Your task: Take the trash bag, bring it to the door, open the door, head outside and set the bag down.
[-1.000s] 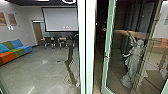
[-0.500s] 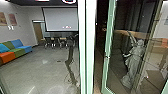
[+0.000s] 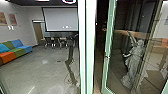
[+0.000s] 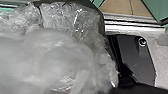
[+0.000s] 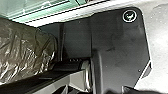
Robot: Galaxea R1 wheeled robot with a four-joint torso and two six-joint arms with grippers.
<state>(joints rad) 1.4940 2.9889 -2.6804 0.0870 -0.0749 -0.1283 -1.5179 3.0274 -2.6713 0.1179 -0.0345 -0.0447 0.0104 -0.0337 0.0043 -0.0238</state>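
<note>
A pale post stands between a multicoloured sofa and a green-framed door whose glass shows a statue.

In the head view there is one sofa, with three seats and three backs. Two pictures hang on the wall. There is one screen, one ring light and one statue. Doors come to at least two: one brown, one glass with a pale green frame. Chairs number at least three; the exact count is unclear. The left wrist view has one bag; whether the crinkled plastic in the right wrist view is a second bag cannot be told.
</note>
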